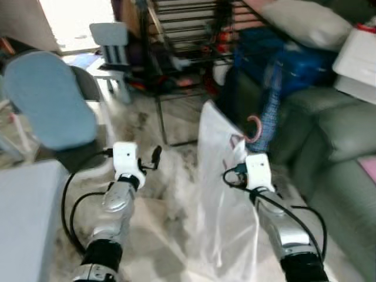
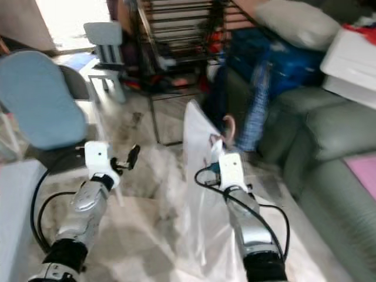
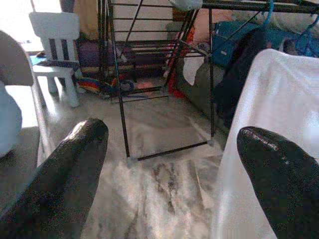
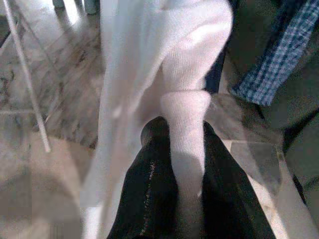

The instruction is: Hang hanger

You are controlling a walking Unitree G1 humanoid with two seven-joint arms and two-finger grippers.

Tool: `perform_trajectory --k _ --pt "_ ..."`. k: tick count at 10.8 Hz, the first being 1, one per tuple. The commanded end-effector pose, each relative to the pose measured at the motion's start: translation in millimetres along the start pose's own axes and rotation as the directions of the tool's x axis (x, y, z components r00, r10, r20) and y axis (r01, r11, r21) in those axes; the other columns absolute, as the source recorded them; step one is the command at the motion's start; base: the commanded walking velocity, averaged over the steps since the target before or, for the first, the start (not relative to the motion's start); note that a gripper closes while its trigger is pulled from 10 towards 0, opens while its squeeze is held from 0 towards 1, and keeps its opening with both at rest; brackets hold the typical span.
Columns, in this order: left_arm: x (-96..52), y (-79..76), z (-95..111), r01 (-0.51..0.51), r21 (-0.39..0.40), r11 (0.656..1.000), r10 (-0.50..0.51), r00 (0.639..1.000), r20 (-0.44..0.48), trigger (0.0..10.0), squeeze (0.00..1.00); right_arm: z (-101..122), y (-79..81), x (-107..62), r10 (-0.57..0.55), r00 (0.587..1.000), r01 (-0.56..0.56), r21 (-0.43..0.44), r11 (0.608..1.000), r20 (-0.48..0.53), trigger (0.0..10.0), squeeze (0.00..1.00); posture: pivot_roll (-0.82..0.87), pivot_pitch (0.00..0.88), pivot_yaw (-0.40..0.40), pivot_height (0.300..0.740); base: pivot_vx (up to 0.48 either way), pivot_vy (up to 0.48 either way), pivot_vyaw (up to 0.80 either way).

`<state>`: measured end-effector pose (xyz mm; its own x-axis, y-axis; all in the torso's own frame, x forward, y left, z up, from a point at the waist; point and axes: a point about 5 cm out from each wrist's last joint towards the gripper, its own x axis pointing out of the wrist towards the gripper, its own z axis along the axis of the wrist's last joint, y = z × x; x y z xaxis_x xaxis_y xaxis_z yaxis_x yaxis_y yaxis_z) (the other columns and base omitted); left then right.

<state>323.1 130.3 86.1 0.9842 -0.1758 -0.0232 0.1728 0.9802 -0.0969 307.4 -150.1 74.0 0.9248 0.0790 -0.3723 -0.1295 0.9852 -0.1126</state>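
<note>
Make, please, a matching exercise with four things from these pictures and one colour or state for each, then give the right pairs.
Things:
1. left end effector
2. right end effector
3. hanger hook
4. small chair

States:
A. pink, curved, above the white garment
B. open, holding nothing
C. pale, standing on the floor
D. shut on the white garment

Pairs: 1-B, 2-D, 3-A, 4-C
</note>
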Motion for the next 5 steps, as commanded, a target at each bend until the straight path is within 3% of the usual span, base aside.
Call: perform_trajectory --k 1,5 --pt "3.5 -6.4 4.4 0.024 0.010 1.000 -0.024 1.000 0.008 10.0 0.00 11.2 -6.3 1.4 -0.018 0.999 0.018 0.001 1.000 0.039 10.0 0.00 -0.23 0.000 0.034 0.740 0.465 0.000 0.00" --pt "3.1 -10.3 2.0 0.029 0.017 0.999 -0.029 1.000 -0.007 10.0 0.00 11.4 -8.9 3.5 -0.033 0.999 0.033 -0.001 0.999 0.029 10.0 0.00 -0.23 0.000 0.037 0.740 0.480 0.000 0.00"
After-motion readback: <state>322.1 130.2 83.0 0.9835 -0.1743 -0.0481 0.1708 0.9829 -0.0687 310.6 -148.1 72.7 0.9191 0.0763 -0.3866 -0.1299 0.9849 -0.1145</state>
